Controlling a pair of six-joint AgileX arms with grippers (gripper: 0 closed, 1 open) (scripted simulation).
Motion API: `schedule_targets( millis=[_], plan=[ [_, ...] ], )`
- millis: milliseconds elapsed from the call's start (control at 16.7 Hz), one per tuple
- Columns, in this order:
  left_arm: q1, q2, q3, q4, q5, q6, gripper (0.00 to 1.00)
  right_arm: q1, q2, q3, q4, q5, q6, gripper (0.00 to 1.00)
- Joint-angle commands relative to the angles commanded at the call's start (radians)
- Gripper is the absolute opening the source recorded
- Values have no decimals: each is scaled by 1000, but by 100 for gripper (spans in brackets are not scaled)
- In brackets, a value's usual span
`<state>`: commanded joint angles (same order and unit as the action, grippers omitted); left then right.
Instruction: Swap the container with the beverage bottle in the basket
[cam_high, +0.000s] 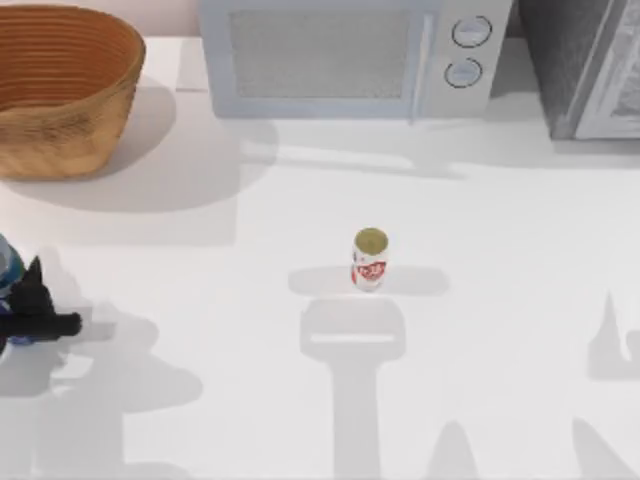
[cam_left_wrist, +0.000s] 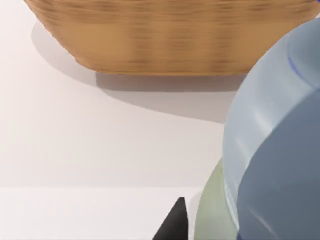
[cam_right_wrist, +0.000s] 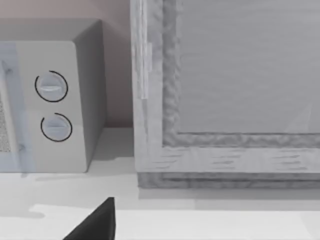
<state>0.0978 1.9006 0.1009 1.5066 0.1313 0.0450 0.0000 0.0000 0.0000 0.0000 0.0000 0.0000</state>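
Bottle (cam_high: 8, 262) in left gripper (cam_high: 30, 318), table's left edge

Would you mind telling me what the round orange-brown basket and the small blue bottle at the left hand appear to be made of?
The round orange-brown basket looks like woven wicker with a matt finish: ribbed coils line its inner wall and fine bands run across its outside. The small blue bottle looks like translucent plastic with a glossy finish: pale highlights streak its curved side. Since this is a rendering, both are judged by look alone.

The beverage bottle (cam_high: 8, 268) is cut off at the desk's left edge, part hidden behind the left gripper (cam_high: 35, 318); the basket (cam_high: 62, 85) is cropped too.
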Motion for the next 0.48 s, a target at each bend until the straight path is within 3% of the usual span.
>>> schedule_targets(
  millis=[240, 480],
  plan=[
    [6, -4, 4, -11, -3, 0, 0, 0, 0, 0, 0, 0, 0, 100],
    [72, -86, 98, -138, -29, -4, 0, 0, 0, 0, 0, 0, 0, 100]
  ],
)
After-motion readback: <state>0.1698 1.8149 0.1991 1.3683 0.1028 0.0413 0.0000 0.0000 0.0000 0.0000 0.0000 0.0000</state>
